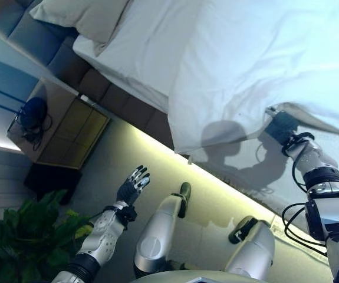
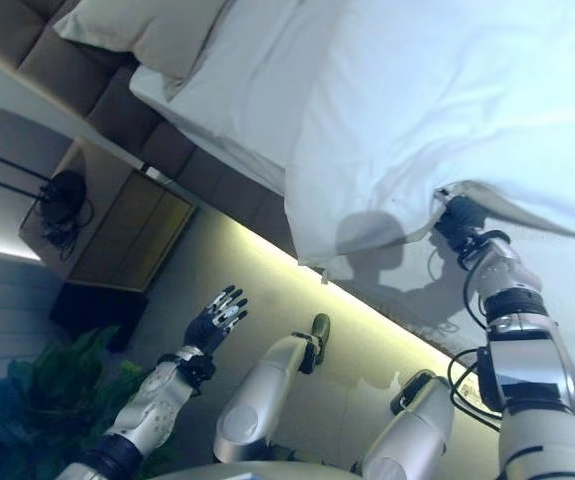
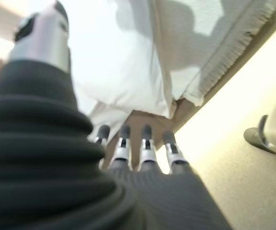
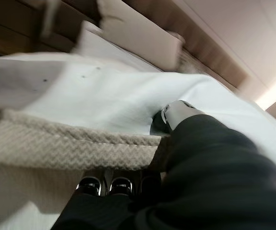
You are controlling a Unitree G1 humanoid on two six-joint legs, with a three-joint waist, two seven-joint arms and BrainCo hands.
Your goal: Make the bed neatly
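Note:
A white duvet (image 1: 263, 59) covers most of the bed, and its side hangs down over the bed's edge. My right hand (image 1: 281, 127) is at the duvet's lifted edge, which has a beige woven border (image 4: 70, 146). In the right wrist view the thumb (image 4: 176, 115) lies on top of the cloth and the fingers (image 4: 104, 184) are beneath it, pinching the edge. My left hand (image 1: 132, 184) is open with straight fingers, held in the air above the floor beside the bed, touching nothing. A beige pillow (image 1: 81, 15) lies at the head of the bed on the white sheet (image 1: 140, 53).
A dark padded headboard (image 1: 51, 53) stands behind the pillow. A wooden nightstand (image 1: 69, 127) with a black object (image 1: 32, 115) on it stands beside the bed. A green plant (image 1: 28, 236) is close to my left arm. A lit strip runs along the bed base (image 1: 228, 183).

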